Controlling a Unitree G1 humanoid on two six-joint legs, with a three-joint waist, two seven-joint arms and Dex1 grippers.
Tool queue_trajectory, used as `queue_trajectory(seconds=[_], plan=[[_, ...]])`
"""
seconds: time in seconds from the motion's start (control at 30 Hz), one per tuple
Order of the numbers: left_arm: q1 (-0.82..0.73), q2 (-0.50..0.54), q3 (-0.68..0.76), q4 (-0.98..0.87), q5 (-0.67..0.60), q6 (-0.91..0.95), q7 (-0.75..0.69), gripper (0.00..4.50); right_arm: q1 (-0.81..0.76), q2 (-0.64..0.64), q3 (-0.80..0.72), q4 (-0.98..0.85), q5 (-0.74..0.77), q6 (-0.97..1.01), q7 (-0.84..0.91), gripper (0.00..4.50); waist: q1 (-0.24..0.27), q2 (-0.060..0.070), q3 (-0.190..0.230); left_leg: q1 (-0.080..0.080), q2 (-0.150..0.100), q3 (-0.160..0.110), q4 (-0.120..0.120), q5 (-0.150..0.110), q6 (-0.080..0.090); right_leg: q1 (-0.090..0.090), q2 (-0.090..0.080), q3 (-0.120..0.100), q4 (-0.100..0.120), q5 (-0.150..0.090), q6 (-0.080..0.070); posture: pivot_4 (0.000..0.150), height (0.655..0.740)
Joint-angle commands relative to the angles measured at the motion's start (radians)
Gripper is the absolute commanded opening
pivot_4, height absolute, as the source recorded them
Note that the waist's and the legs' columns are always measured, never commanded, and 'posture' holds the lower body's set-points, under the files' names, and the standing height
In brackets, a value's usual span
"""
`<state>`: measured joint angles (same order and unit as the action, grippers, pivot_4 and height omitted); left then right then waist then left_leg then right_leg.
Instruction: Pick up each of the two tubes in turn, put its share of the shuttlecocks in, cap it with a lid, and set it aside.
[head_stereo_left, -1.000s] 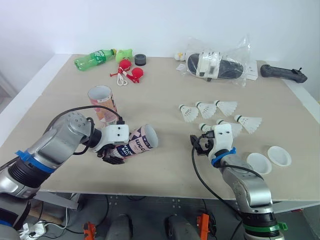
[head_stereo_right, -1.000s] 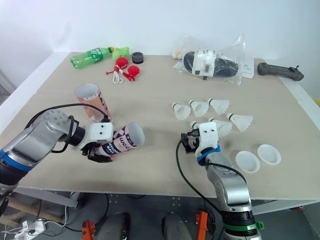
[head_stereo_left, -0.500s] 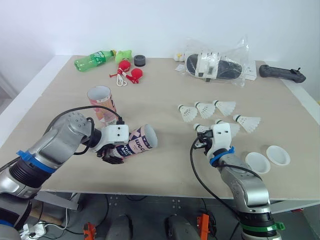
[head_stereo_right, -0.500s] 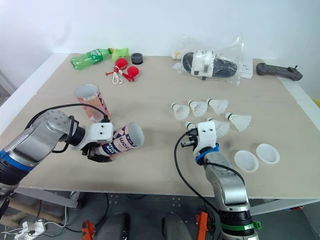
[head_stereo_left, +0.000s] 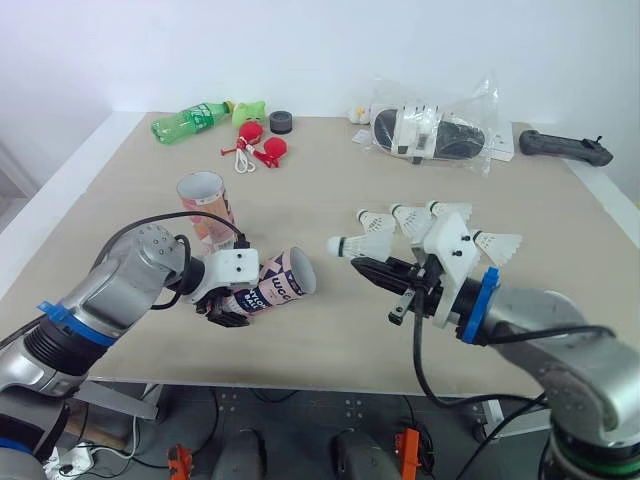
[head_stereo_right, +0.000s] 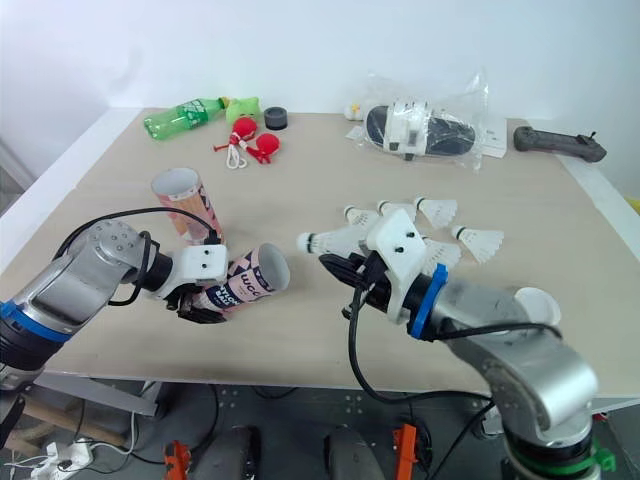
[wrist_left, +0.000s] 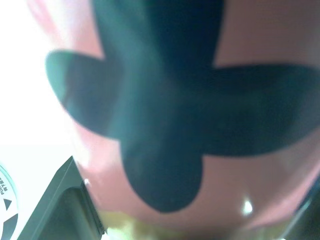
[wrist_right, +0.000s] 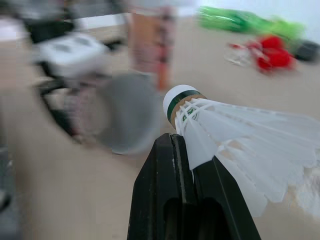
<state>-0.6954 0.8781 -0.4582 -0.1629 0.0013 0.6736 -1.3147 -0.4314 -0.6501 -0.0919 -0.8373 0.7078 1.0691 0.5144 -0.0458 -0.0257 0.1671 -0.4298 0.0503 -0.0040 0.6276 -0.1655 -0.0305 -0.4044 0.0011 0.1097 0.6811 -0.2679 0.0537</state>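
Left fingers (head_stereo_left: 228, 316) clamp tilted tube (head_stereo_left: 272, 288) — right fingers (wrist_right: 170, 190) pinch shuttlecock (wrist_right: 225, 130).

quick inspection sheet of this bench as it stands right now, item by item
surface: beige table, no spills seen
job's things: held tube tilted in left gripper, open mouth toward right gripper; standing tube beyond it; held shuttlecock cork-first toward that mouth; loose shuttlecocks on table
clutter: green bottle, red items, black roll, plastic bag, black controller along far edge
grippers: left jaws shut on held tube; right jaws shut on held shuttlecock
cables: black cables at both wrists
surroundings: white wall
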Motion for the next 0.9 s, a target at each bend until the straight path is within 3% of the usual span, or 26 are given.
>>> queue_trajectory(seconds=[0.03, 0.23, 0.37, 0.47, 0.7, 0.9], plan=[[0.013, -0.017, -0.029, 0.016, 0.009, -0.005, -0.008, 3.29, -0.084, -0.052, 0.057, 0.012, 0.037, 0.015, 0.061, 0.08, 0.0, 0.0, 0.0, 0.0, 0.0, 0.0, 0.0, 0.0, 0.0, 0.0, 0.0, 0.0, 0.0, 0.0, 0.0, 0.15, 0.74], [0.02, -0.026, -0.028, 0.011, 0.014, -0.004, -0.004, 3.29, -0.164, -0.047, 0.266, 0.095, -0.033, 0.002, 0.083, 0.08, 0.004, 0.0, 0.0, -0.001, -0.001, 0.0, 0.0, 0.0, 0.0, -0.001, 0.0, 0.0, 0.0, -0.001, 0.0, 0.15, 0.74], [0.032, -0.024, -0.021, -0.002, 0.015, 0.004, 0.0, 3.29, -0.167, -0.029, 0.308, 0.115, -0.058, -0.015, 0.082, 0.08, 0.004, 0.0, 0.0, -0.002, -0.002, 0.0, 0.0, 0.0, 0.0, -0.001, -0.001, 0.0, 0.0, -0.001, 0.001, 0.15, 0.74], [0.041, -0.024, -0.018, -0.012, 0.017, 0.009, 0.003, 3.29, -0.171, -0.02, 0.312, 0.118, -0.06, -0.022, 0.087, 1.06, 0.004, 0.0, 0.0, -0.002, -0.002, 0.0, 0.0, 0.0, 0.0, -0.001, -0.002, 0.0, 0.0, -0.001, 0.001, 0.15, 0.74], [0.05, -0.029, -0.01, -0.016, 0.023, 0.014, 0.004, 3.29, -0.15, -0.013, 0.202, 0.1, 0.0, 0.004, 0.073, 4.4, 0.004, 0.0, 0.0, -0.002, -0.002, -0.001, 0.0, 0.0, 0.0, -0.001, -0.002, 0.0, 0.0, -0.001, 0.001, 0.15, 0.74], [0.051, -0.033, -0.007, -0.016, 0.024, 0.014, 0.002, 3.29, -0.078, -0.014, 0.088, 0.104, -0.004, -0.002, 0.006, 4.46, 0.006, 0.0, 0.0, -0.002, -0.002, -0.001, 0.0, 0.0, 0.0, -0.001, -0.002, -0.001, 0.0, -0.002, 0.002, 0.15, 0.74]])
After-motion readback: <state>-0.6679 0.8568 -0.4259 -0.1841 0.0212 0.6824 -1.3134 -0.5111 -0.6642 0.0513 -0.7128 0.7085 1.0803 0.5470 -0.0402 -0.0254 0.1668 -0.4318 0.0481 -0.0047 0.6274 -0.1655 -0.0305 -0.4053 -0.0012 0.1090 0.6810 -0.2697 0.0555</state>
